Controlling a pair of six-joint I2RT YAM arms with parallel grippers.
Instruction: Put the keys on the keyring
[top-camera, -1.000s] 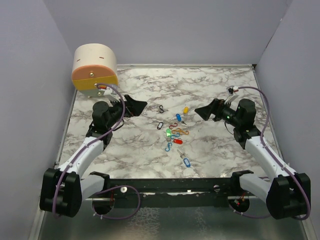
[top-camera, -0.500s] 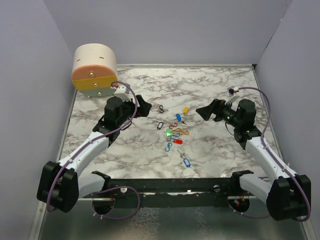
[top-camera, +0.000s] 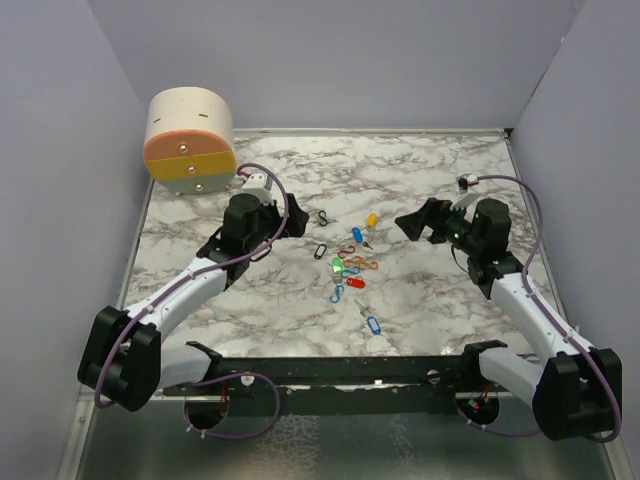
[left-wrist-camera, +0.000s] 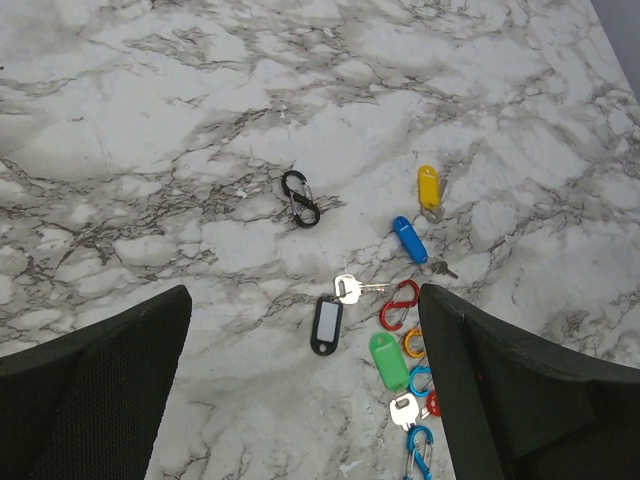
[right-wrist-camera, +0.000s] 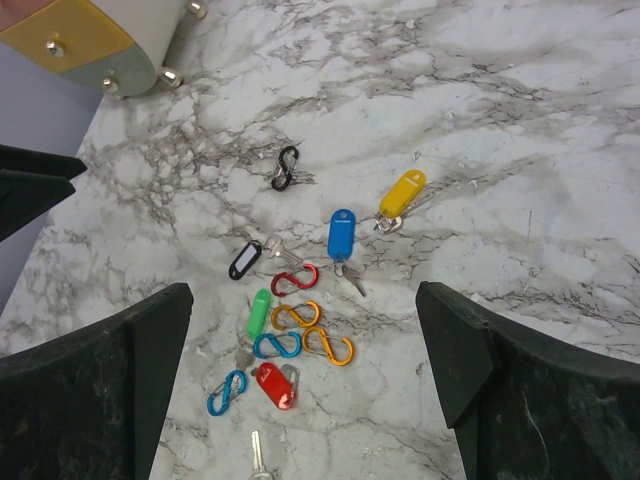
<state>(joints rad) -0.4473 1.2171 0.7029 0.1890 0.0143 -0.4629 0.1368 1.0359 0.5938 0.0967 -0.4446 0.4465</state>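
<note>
Looking down at a white-and-grey marbled counter (top-camera: 430, 170) with a loose pile of small stuff in the middle. Spotting the left gripper (top-camera: 297, 222) hanging just left of the pile, jaws spread wide, gripping nothing. Getting the same deal with the right gripper (top-camera: 408, 222) over on the right: gaping open, empty, pointing in at the pile.

Finding the keys all lying flat on the counter between the two, none being touched:
- yellow-tagged key (left-wrist-camera: 429, 187) at the far side
- blue-tagged key (left-wrist-camera: 408, 238) just nearer than it
- black-tagged key (left-wrist-camera: 326, 323) on the left edge of the bunch
- green-tagged key (left-wrist-camera: 388, 358) close by, toward the near side
- red-tagged key (right-wrist-camera: 272, 385) nearer again

Also seeing a second blue-tagged key (top-camera: 373, 325) sitting apart, nearest the arm bases. Noticing red, orange and blue S-shaped clips (right-wrist-camera: 296, 316) mixed in around the green tag, plus a small black clip (left-wrist-camera: 300, 198) off by itself at the far left of the pile. Catching a beige-and-orange rounded box (top-camera: 190, 140) sitting in the far-left corner.
</note>
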